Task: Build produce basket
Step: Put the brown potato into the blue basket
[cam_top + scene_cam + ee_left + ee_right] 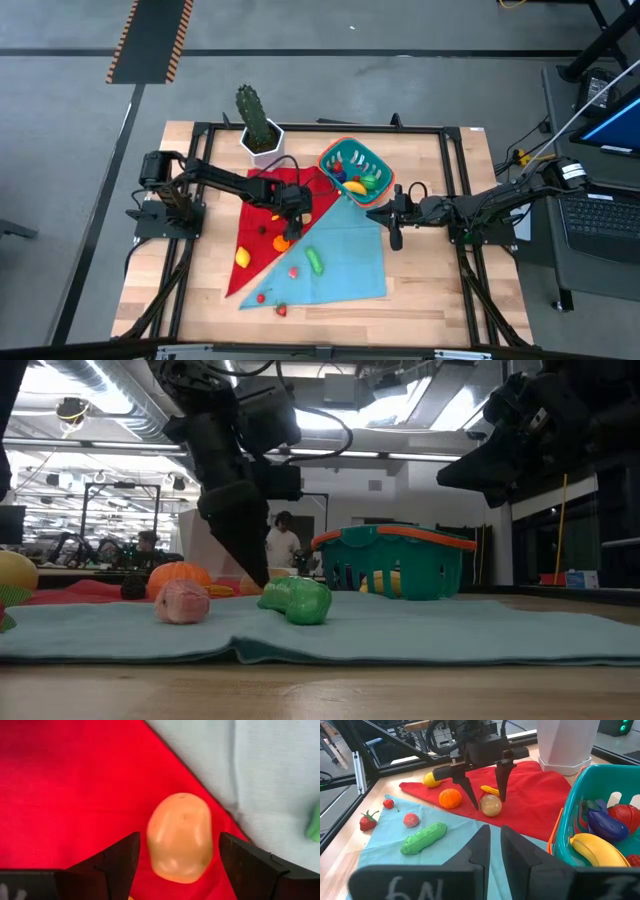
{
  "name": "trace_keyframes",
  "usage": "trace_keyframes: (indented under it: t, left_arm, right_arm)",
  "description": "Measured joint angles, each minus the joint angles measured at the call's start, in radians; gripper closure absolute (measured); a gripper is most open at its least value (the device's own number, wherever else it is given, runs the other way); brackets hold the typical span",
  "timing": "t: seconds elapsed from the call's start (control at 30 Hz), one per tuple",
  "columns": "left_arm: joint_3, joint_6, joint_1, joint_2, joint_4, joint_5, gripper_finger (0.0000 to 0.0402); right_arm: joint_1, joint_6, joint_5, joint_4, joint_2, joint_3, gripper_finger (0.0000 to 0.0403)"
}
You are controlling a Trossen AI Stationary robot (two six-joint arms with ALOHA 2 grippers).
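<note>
A tan egg-shaped piece of produce [180, 837] lies on the red cloth [60, 780], close to that cloth's edge against the light blue cloth [270, 775]. My left gripper [291, 213] points down over it, open. One finger [122, 857] stands on either side of it with a small gap, touching nothing. The teal basket [352, 167] with its orange-red rim stands at the far middle of the table, with a banana [597, 850], an eggplant [605, 826] and a red piece inside. My right gripper [495, 845] hovers shut, just near of the basket.
An orange [450, 798], a lemon [432, 780], a green pod [424, 838], a pink berry [411, 820] and a cherry [388, 803] lie spread over the two cloths, and a strawberry lies on the bare wood at the blue cloth's near edge. A white pot with a cactus [262, 135] stands at the far edge, left of the basket.
</note>
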Motion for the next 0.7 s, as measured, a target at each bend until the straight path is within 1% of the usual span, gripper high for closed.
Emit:
trace_keyframes:
  t: [0.17, 0.37, 0.5, 0.7]
  left_arm:
    - [0.0, 0.0, -0.019, 0.0, 0.004, 0.001, 0.0141]
    - [0.002, 0.0, -0.021, 0.036, 0.034, -0.003, 0.0142]
    - [0.003, 0.013, -0.021, 0.065, 0.031, -0.007, 0.0151]
    - [0.0, 0.026, -0.016, 0.045, 0.016, -0.014, 0.0167]
  right_arm:
    - [0.0, 0.0, 0.0, 0.0, 0.0, 0.0, 0.0356]
    - [0.0, 0.0, 0.0, -0.005, 0.0, 0.0, 0.0356]
    - [0.0, 0.017, 0.0, -0.025, 0.0, 0.0, 0.0356]
    - [0.0, 0.031, 0.001, -0.046, 0.003, 0.0, 0.0356]
